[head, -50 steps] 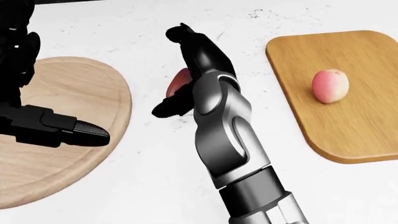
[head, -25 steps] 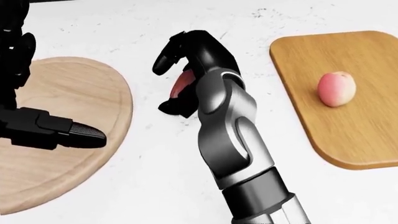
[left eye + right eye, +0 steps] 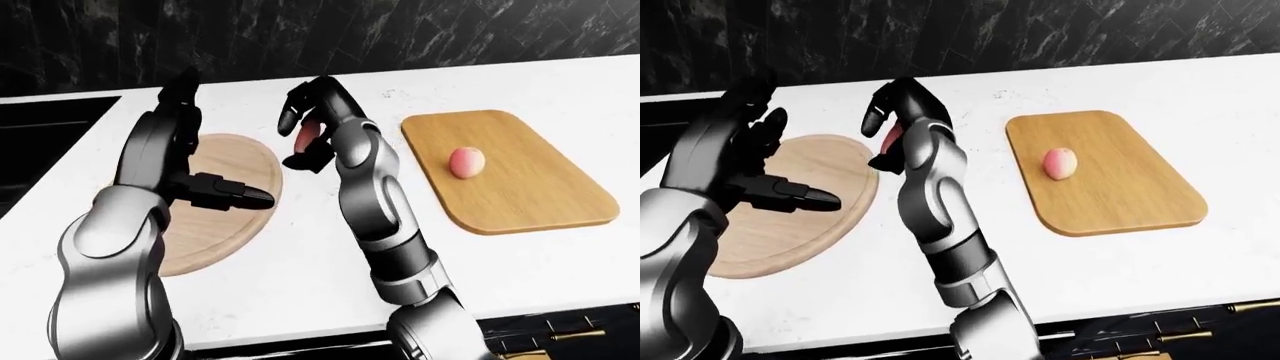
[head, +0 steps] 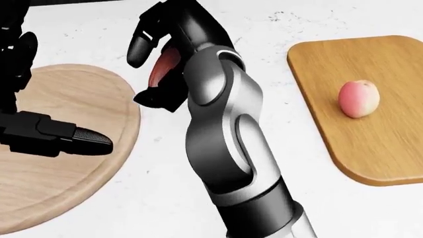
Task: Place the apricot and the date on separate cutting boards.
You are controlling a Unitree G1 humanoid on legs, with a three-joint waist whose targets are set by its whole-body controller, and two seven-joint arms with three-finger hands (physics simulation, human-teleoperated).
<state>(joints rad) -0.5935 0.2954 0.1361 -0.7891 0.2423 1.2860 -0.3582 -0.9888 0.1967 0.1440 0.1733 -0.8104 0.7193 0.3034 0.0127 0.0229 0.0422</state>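
Observation:
The reddish date (image 4: 164,64) is clasped in my right hand (image 4: 155,74), whose black fingers curl round it above the white counter, just right of the round wooden board (image 4: 73,94). The pink apricot (image 4: 359,98) lies on the rectangular wooden board (image 4: 390,148) at the right. My left hand (image 3: 225,193) hovers open over the round board, one finger pointing right, nothing in it. Part of the date is hidden by the fingers.
A dark marbled wall (image 3: 400,30) runs along the top of the eye views. A black recess (image 3: 50,120) sits at the counter's left end. The counter's near edge (image 3: 300,341) crosses the bottom, with dark cabinet fronts below.
My right hand has closed round the date, lifted it off the counter and carried it left toward the round board. Left hand and apricot have stayed put.

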